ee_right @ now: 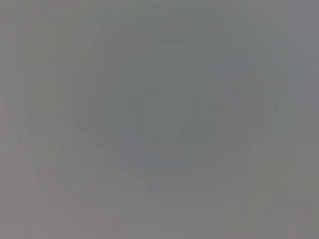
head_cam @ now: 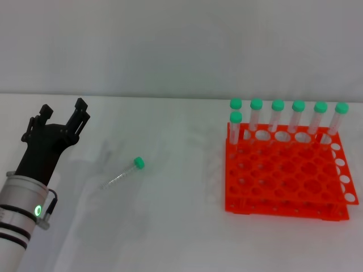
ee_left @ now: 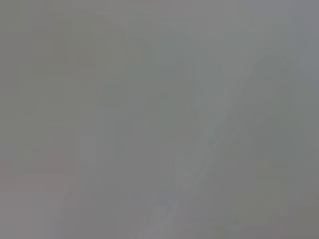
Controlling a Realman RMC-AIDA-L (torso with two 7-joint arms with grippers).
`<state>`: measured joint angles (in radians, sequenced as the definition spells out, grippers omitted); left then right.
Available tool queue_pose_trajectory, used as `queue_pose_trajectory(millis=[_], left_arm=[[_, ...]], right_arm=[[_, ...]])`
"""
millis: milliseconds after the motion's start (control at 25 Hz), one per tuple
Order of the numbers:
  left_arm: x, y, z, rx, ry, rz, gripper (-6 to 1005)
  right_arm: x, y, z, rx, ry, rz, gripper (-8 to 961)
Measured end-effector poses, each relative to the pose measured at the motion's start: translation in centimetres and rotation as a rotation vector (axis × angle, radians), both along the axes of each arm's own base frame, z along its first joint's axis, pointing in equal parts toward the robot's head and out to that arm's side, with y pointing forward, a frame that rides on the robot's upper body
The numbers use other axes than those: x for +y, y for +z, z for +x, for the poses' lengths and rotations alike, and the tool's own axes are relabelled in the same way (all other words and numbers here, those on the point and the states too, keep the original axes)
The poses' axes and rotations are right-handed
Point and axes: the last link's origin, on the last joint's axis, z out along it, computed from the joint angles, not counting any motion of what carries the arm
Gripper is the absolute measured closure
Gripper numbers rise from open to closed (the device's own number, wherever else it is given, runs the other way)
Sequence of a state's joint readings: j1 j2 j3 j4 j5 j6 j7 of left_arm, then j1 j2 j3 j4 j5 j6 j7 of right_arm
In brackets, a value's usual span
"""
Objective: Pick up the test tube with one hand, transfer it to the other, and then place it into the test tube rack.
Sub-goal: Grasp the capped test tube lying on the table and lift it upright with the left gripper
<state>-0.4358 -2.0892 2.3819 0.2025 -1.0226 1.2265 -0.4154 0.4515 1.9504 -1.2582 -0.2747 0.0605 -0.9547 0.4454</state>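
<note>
Left of the tube (head_cam: 122, 174), which lies flat on the table (head_cam: 170, 226), the left gripper (head_cam: 63, 115) hovers spread and empty; rack (head_cam: 283, 175) stands well right.

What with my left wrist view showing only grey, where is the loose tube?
Observer: The tube lies flat on the table, between the left gripper and the rack.
Operator: Am I touching it?
Observer: No. The left gripper is open and off to the tube's left, apart from it.
Operator: Which way does its cap point?
Observer: The green cap points toward the rack side and away from the robot.
</note>
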Motion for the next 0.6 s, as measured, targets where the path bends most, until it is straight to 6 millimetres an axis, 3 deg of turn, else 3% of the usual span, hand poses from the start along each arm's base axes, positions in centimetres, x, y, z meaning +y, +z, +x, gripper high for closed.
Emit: queue_pose_trajectory(millis=[280, 600], left_arm=[[-0.3, -0.2, 0.1, -0.025, -0.011, -0.010, 109], [0.6, -0.4, 1.4, 0.005, -0.080, -0.049, 108]], right_arm=[[1.4, -0.9, -1.6, -0.011, 0.032, -0.029, 86], [1.4, -1.5, -1.4, -0.030, 0.001, -0.028, 86]])
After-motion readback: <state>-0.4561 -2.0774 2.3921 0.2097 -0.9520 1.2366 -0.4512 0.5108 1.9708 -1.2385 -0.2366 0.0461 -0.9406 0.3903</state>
